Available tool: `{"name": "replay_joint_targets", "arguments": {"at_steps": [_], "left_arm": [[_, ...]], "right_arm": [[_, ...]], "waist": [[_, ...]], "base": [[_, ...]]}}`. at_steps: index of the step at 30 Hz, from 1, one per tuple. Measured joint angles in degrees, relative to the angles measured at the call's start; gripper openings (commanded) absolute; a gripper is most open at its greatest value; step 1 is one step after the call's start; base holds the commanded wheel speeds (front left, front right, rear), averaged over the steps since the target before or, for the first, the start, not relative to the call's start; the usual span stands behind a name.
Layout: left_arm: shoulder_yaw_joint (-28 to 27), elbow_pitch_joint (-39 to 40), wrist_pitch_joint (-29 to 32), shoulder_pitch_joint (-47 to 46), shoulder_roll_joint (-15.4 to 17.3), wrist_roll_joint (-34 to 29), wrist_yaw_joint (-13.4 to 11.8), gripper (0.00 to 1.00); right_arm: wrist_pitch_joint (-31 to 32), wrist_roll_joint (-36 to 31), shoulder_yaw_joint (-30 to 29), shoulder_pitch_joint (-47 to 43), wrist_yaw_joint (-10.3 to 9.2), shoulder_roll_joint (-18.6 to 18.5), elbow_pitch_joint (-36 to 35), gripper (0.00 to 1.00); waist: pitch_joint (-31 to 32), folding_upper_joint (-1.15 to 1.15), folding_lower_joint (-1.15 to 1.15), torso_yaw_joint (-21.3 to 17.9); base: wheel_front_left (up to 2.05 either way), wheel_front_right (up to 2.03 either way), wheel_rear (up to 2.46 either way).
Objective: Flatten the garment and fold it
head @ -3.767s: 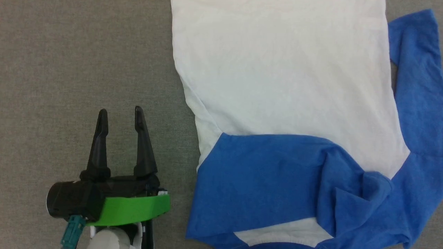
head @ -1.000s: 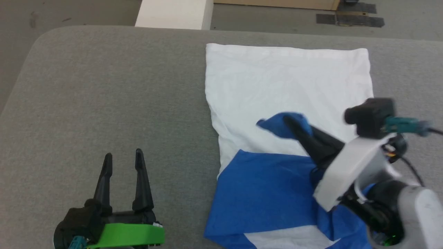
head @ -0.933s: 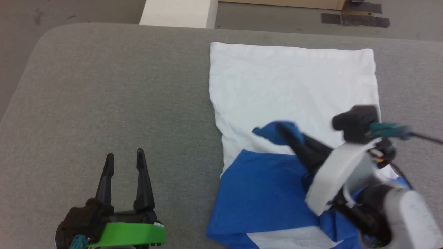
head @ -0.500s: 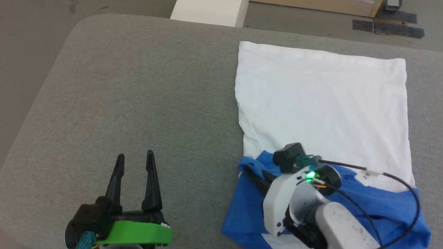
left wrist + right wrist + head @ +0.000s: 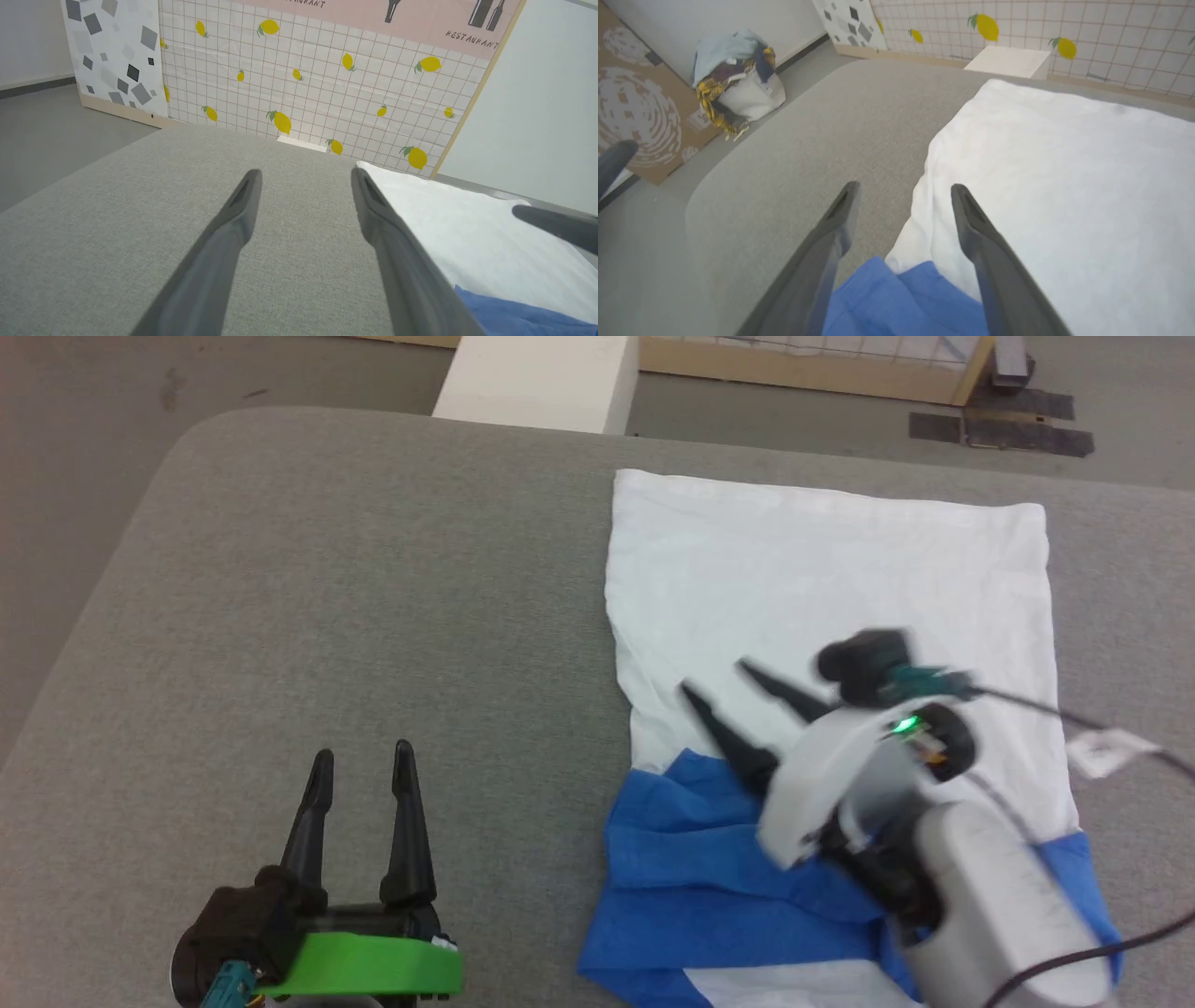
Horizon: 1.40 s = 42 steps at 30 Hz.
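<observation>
Across the middle of the room, table (image 5: pixel 327 569): a broad grey cloth-covered surface with rounded corners, with the shirt lying toward its right side.
Garment (image 5: pixel 822 569): a white shirt spread flat, its straight hem at the far edge. The near end is bright blue cloth (image 5: pixel 681 859), rumpled and folded over itself, with a strip of white showing at the very front.
Right arm (image 5: pixel 990 877): a pale forearm reaching in from the lower right, above the blue end.
Right gripper (image 5: pixel 714 677): dark fingers spread apart with nothing between them, pointing away and to the left. It sits inside the shirt's left edge, just where white meets blue, with both fingertips above white cloth.
Left gripper (image 5: pixel 362 751): fingers parted and empty, over bare table, well apart from the shirt.
White block (image 5: pixel 537 378): on the floor beyond the table's far edge.
Bag of clothes (image 5: pixel 733 79): heaped on the floor past the table's corner.
</observation>
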<state>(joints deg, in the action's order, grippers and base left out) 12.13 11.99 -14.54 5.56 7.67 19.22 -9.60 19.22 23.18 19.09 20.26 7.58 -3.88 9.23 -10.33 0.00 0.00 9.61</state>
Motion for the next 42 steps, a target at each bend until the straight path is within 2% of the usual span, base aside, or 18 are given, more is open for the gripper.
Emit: {"name": "replay_joint_targets", "arguments": {"at_steps": [6,10,14,19,24,29,38,42], "left_arm": [[0.78,0.38,0.1,-0.74,0.11,-0.02,0.03,1.0],[1.31,0.27,0.1,-2.03,0.09,-0.1,0.03,1.0],[1.57,0.03,0.1,-2.32,0.15,-0.36,0.04,1.0],[1.58,-0.62,0.09,-2.3,1.07,-1.16,0.03,1.0],[1.54,-1.77,0.07,-2.28,1.05,-1.52,0.05,1.0],[1.23,-1.37,1.05,-6.19,2.74,-1.75,2.08,1.0],[-0.8,1.12,15.0,-32.93,12.81,-4.39,8.16,1.0],[0.14,-1.46,21.49,-45.66,14.97,-5.5,11.05,1.0]], "right_arm": [[-1.49,-2.96,-16.68,-1.46,-0.01,-4.23,-10.94,1.0],[-4.08,-8.92,-26.58,-6.62,0.0,-5.8,-18.08,1.0],[-6.91,-11.95,-33.29,-13.06,-0.01,-3.65,-22.99,1.0],[-11.07,-12.38,-34.79,-19.18,-0.01,-0.08,-25.07,1.0],[-14.24,-12.36,-34.52,-22.96,-0.01,0.82,-23.95,1.0],[-15.39,-11.57,-34.83,-22.88,-0.01,0.93,-24.07,1.0],[-15.25,-10.48,-34.03,-19.13,-0.01,0.97,-27.49,1.0],[-15.01,-9.73,-32.66,-17.63,-0.01,0.96,-28.84,1.0]], "waist": [[-0.57,0.0,0.0,-2.74],[-1.08,0.0,0.0,-4.29],[-1.73,0.0,0.0,-5.8],[-2.44,0.0,0.0,-7.49],[-3.05,0.0,0.0,-8.77],[-4.35,0.0,0.0,-9.16],[-10.22,0.0,0.0,-9.48],[-13.91,0.0,0.0,-9.98]], "base": [[0.0,0.0,0.0],[0.0,0.0,0.0],[0.0,0.0,0.0],[0.0,0.0,0.0],[0.0,0.0,0.0],[0.0,0.0,0.0],[0.0,0.0,0.0],[0.0,0.0,0.0]]}}
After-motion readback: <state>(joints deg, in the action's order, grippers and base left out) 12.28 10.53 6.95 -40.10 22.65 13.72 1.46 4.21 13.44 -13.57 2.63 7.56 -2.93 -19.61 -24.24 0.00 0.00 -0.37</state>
